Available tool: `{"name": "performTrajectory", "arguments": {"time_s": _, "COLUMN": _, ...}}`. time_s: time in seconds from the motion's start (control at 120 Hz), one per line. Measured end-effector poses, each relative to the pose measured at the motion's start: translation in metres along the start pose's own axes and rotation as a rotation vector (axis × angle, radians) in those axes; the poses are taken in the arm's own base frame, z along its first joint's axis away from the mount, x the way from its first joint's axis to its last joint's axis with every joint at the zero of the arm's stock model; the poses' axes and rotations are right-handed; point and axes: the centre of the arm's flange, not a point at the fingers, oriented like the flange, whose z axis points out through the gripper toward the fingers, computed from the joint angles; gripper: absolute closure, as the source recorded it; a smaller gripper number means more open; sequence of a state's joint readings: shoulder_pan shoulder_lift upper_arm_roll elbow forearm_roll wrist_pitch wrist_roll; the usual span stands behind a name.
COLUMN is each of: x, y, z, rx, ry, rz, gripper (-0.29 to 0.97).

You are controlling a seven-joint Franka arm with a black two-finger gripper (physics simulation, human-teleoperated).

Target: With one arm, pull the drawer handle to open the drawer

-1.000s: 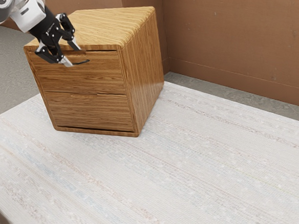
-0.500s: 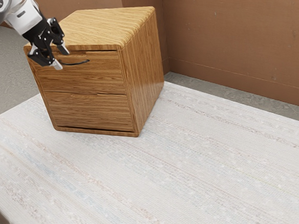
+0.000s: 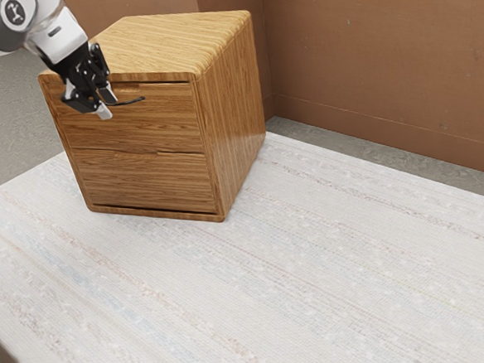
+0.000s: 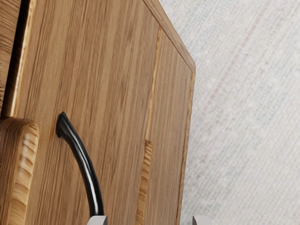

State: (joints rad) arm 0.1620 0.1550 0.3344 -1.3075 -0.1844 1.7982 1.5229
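**Hand back at the handle, drawer not yet open**

Exterior view: since half a second ago your hand has swung toward the exterior view's right. The jaws now sit at the end of the black handle (image 3: 128, 101) on the top drawer (image 3: 150, 124), which looks flush in the cabinet (image 3: 230, 89) on the pale surface (image 3: 328, 262).

Wrist view: the fingertips (image 4: 97, 219) are spread and released, with the bar beside one tip.

You're lining up the grasp. Next, centre the bar, clench, then pull straight out.
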Motion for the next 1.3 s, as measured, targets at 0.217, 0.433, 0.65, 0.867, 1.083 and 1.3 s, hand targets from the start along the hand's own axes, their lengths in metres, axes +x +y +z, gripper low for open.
{"name": "performTrajectory", "arguments": {"time_s": 0.217, "x": -0.001, "y": -0.002, "z": -0.001, "rx": 0.013, "ry": 0.001, "rz": -0.027, "gripper": 0.53}}
{"name": "performTrajectory", "arguments": {"time_s": 0.433, "x": 0.000, "y": -0.006, "z": 0.006, "rx": 0.021, "ry": 0.004, "rz": -0.048, "gripper": 0.51}}
{"name": "performTrajectory", "arguments": {"time_s": 0.65, "x": 0.001, "y": -0.007, "z": 0.010, "rx": 0.022, "ry": 0.009, "rz": -0.063, "gripper": 0.55}}
{"name": "performTrajectory", "arguments": {"time_s": 0.867, "x": 0.001, "y": -0.008, "z": 0.014, "rx": 0.019, "ry": 0.008, "rz": -0.074, "gripper": 0.55}}
{"name": "performTrajectory", "arguments": {"time_s": 1.083, "x": -0.004, "y": -0.007, "z": 0.011, "rx": 0.021, "ry": 0.006, "rz": -0.088, "gripper": 0.60}}
{"name": "performTrajectory", "arguments": {"time_s": 1.3, "x": -0.006, "y": -0.003, "z": 0.018, "rx": -0.001, "ry": 0.005, "rz": -0.094, "gripper": 0.61}}
